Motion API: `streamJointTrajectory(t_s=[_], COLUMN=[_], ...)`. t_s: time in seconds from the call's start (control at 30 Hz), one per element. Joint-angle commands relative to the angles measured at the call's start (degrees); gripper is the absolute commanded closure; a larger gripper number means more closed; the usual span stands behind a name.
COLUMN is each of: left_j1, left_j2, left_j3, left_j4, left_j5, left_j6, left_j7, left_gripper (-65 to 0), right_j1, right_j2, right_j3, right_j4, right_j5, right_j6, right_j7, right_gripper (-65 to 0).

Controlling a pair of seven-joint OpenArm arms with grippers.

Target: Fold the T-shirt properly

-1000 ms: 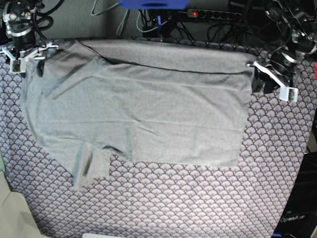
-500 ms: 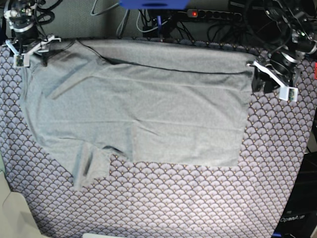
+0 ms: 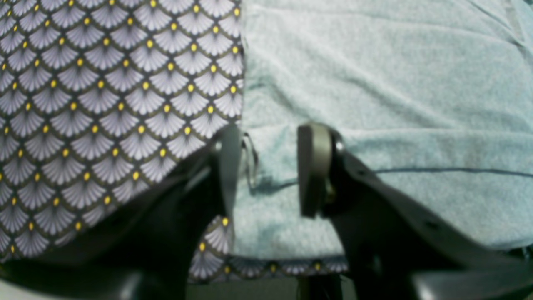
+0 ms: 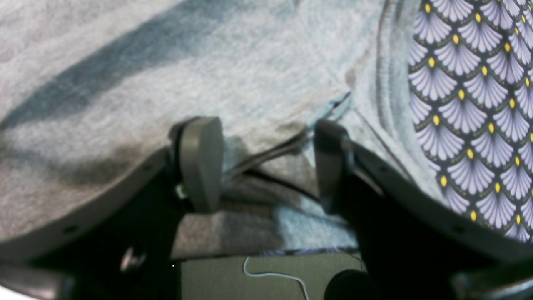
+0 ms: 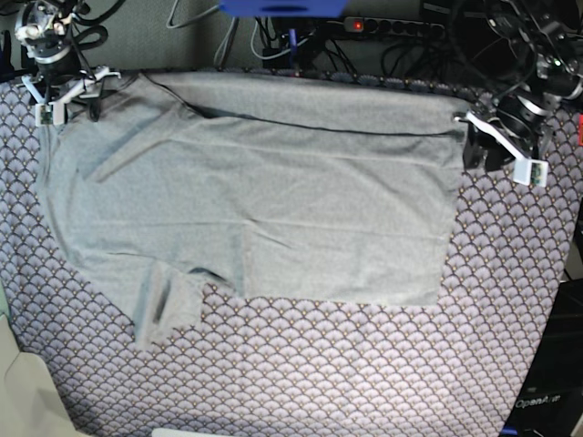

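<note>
The light grey T-shirt [image 5: 273, 200] lies spread on the purple scallop-patterned cloth [image 5: 319, 364], partly folded, with a dark trim line across its far part and a sleeve sticking out at the front left. My left gripper [image 5: 472, 141] stands at the shirt's far right corner. In the left wrist view it [image 3: 270, 171] is open, straddling the T-shirt's [image 3: 395, 83] side edge. My right gripper [image 5: 68, 96] is over the far left corner. In the right wrist view it [image 4: 266, 164] is partly open above bunched T-shirt [image 4: 166, 62] fabric with dark trim.
Behind the table's far edge run cables and a power strip [image 5: 392, 27] with a red light, and a blue object [image 5: 282, 7] hangs at the top. A pale object [image 5: 27, 391] sits past the table's front left corner. Patterned cloth [image 3: 104, 104] [image 4: 470, 104] borders both shirt corners.
My right gripper has moved toward the back and slightly right, onto the shirt's far left corner, and its jaws have spread a little wider. The left arm and the shirt have not moved.
</note>
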Motion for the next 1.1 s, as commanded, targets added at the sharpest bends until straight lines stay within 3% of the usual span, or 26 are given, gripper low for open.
streamJointTrajectory(t_s=[0.0, 0.57, 0.67, 0.9, 1.07], left_j1=[-0.22, 0.4, 0.4, 0.4, 0.4], left_j2=[-0.42, -0.42, -0.51, -0.25, -0.33], left_j3=[-0.14, -3.39, -3.48, -3.48, -3.48], left_j4=[0.9, 0.99, 0.99, 0.99, 1.08], left_j5=[-0.95, -0.95, -0.95, -0.95, -0.95], left_j6=[-0.03, -0.03, -0.03, -0.03, -0.03], left_j7=[-1.05, -1.05, -1.05, -1.05, -1.05], left_gripper=[-23.5, -23.5, -23.5, -23.5, -23.5], right_j1=[-0.13, 2.07, 2.16, 4.36, 4.36], right_j2=[0.42, 0.33, 0.33, 0.42, 0.6], right_j3=[0.39, 2.5, 2.15, 2.33, 1.98], right_j4=[0.73, -4.98, -4.72, -4.54, -1.29], right_j5=[0.83, 1.01, 1.01, 0.75, 0.75], right_j6=[-0.23, -0.23, -0.23, -0.23, -0.23], right_j7=[1.07, 1.15, 1.51, 1.24, 1.24], right_gripper=[-35.9, -35.3, -28.7, -6.7, -5.9])
